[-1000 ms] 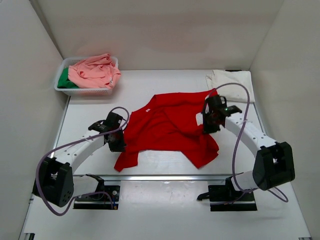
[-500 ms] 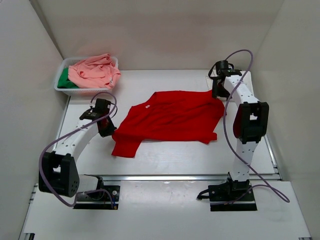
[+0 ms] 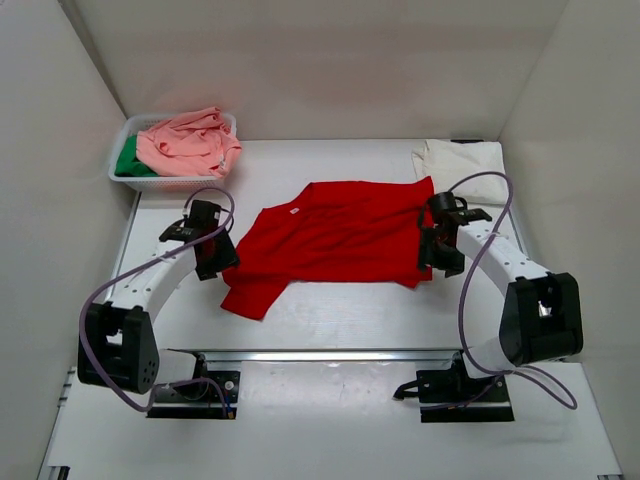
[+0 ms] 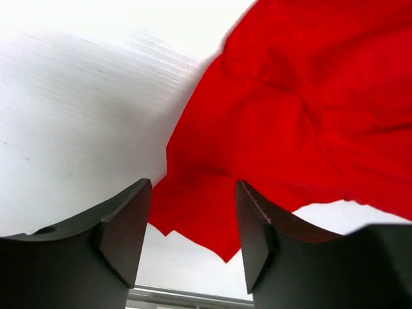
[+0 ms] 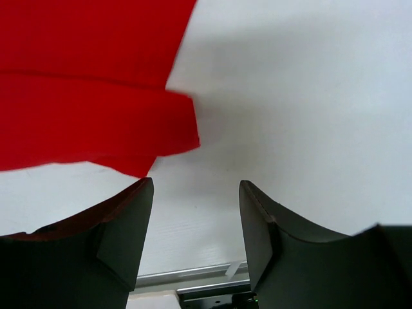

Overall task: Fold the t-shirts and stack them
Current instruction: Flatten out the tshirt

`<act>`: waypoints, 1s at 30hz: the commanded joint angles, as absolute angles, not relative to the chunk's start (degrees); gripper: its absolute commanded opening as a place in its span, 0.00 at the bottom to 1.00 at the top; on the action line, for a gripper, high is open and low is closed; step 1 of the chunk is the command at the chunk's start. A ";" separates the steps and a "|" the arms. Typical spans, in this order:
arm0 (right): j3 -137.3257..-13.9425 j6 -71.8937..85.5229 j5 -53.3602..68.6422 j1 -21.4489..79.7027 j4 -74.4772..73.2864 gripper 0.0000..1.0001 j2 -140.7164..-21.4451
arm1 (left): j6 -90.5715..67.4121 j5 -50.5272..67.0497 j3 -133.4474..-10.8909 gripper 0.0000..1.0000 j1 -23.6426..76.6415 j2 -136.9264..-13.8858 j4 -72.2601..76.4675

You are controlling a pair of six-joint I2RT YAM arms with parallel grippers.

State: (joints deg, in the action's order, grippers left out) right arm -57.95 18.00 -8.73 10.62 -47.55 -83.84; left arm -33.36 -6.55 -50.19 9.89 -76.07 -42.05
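The red t-shirt [image 3: 340,243] lies spread across the middle of the table, one sleeve hanging toward the near left. My left gripper [image 3: 218,262] hovers at its left edge, open and holding nothing; in the left wrist view the red t-shirt [image 4: 290,116] lies beyond the left gripper [image 4: 193,238]. My right gripper [image 3: 436,258] is at the shirt's right edge, also open and empty; the right wrist view has the red hem [image 5: 96,122] to the left of the right gripper [image 5: 196,238]. A cream-white t-shirt [image 3: 462,160] lies folded at the back right. The salmon-pink t-shirt [image 3: 190,140] and green t-shirt [image 3: 128,160] fill the basket.
The white mesh basket [image 3: 170,181] stands at the back left corner. White walls enclose the table on three sides. A metal rail [image 3: 330,355] runs along the near edge in front of the arm bases.
Both grippers went from shut to open and let go of the red t-shirt. The right arm swung to the far corner and came back nearer. The shirt now lies flatter.
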 commanded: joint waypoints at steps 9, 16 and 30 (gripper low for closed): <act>-49.97 22.11 -1.19 9.85 -39.86 0.53 -80.69 | -33.30 -12.65 -44.60 0.55 21.21 -67.23 -49.22; -50.35 22.30 -0.36 10.10 -39.90 0.53 -80.67 | -36.75 -15.12 -44.03 0.41 22.24 -72.36 -50.54; -49.43 20.78 1.74 9.04 -38.95 0.53 -80.35 | -36.85 -13.05 -41.79 0.50 22.40 -75.92 -46.32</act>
